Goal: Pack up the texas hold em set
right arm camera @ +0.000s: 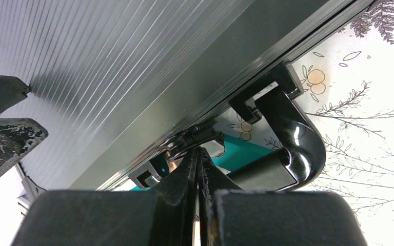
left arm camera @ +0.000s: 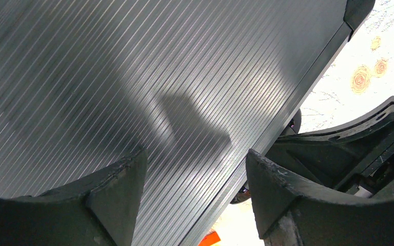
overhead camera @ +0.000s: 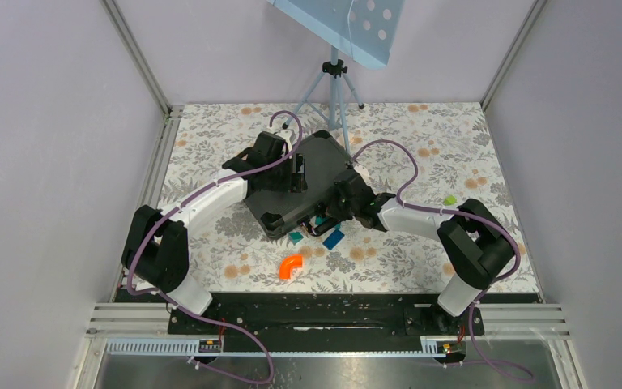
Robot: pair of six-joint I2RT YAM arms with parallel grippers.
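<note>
The texas hold em set shows as a closed black ribbed briefcase [overhead camera: 312,182] lying askew mid-table; its chips and cards are hidden inside. My left gripper [overhead camera: 297,170] hangs open over the lid [left arm camera: 159,77]. In the left wrist view the left gripper [left arm camera: 196,174] straddles the lid's long edge, one finger over the ribs and one past the edge. My right gripper [overhead camera: 336,209] is shut. Its tips [right arm camera: 200,151] press at the case's front seam by a metal latch [right arm camera: 205,136], beside the black handle [right arm camera: 292,148].
An orange curved piece [overhead camera: 291,267] lies in front of the case. A teal block [overhead camera: 295,237] and a blue block [overhead camera: 333,239] sit by its front edge. A small green piece [overhead camera: 450,199] lies to the right, and a tripod [overhead camera: 334,89] stands behind.
</note>
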